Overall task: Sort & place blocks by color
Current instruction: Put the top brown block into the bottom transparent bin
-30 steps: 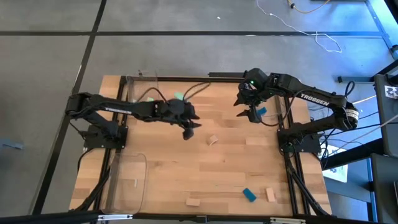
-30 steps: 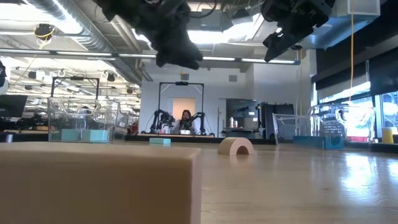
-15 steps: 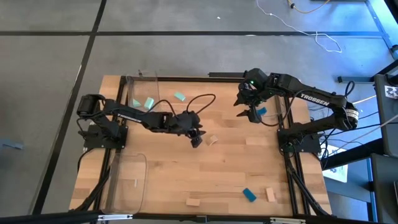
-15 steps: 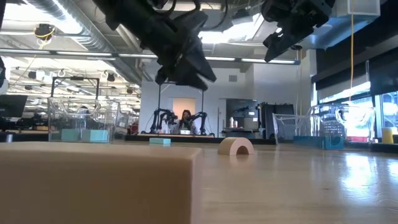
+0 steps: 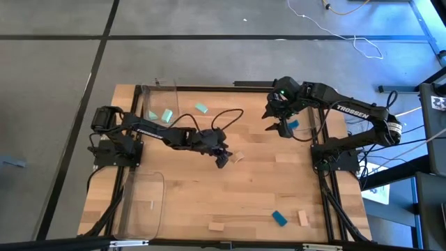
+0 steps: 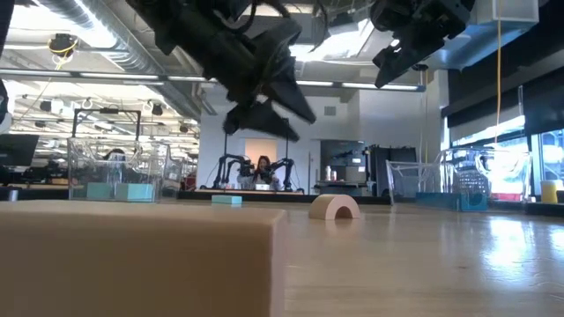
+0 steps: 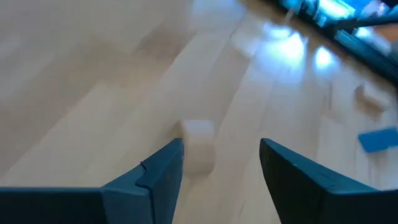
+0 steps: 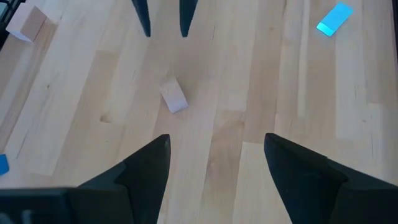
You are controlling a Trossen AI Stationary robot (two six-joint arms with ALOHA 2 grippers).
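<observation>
Overhead, the left gripper (image 5: 223, 157) gapes beside the wooden arch (image 5: 238, 157), low view separating them

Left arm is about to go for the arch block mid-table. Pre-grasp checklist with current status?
1. Left gripper open: ok, a clear gap shows between its fingers.
2. Left gripper empty: ok, nothing sits between the fingers.
3. Wooden arch block lined up in the gap: not ok, it sits close to one finger, off centre.
4. Gripper down at block height: not ok, in the low view it hangs above the arch block.
5. Block free of neighbours: ok, bare table all round it in the high view.
6. Right gripper out of the way: ok, open, held over the far right side.
</observation>
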